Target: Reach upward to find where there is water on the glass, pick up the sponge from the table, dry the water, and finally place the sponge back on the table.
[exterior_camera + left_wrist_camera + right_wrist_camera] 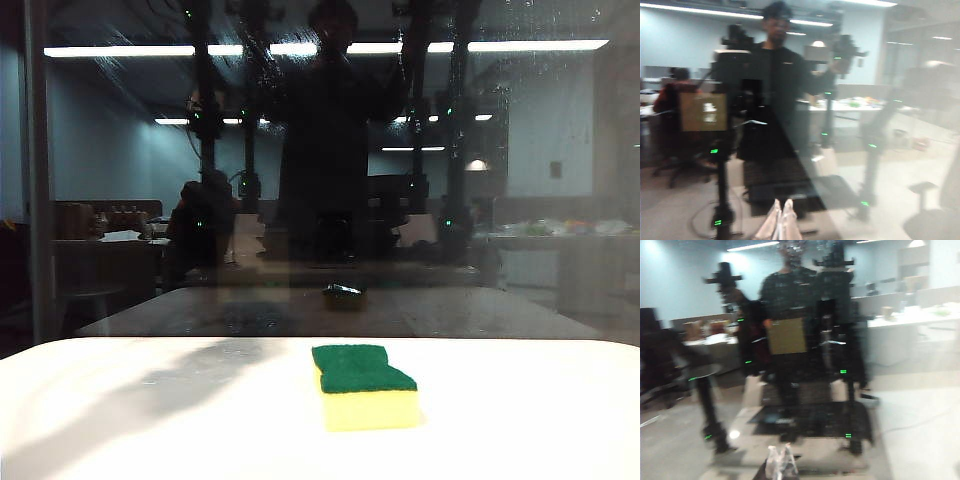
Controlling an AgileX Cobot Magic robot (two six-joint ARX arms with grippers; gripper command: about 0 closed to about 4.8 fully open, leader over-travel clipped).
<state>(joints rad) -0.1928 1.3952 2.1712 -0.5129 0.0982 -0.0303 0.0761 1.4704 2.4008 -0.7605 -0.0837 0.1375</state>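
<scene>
step: we are searching the glass [120, 150] for water [560, 30] | left pincer [781, 212] and right pincer [781, 456] both clenched, empty, facing the pane | sponge [364, 385] lying on the worktop [520, 420] below them, slightly right of centre, long axis near-to-far | right arm judged nearer

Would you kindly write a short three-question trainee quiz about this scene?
1. True or false: the sponge lies on the white table, green side up.
2. Where do water streaks show on the glass? A) upper area B) nowhere
3. The left end effector and right end effector both face the ____.

Key: 1 true; 2 A; 3 glass. Both end effectors look shut and empty.
</scene>
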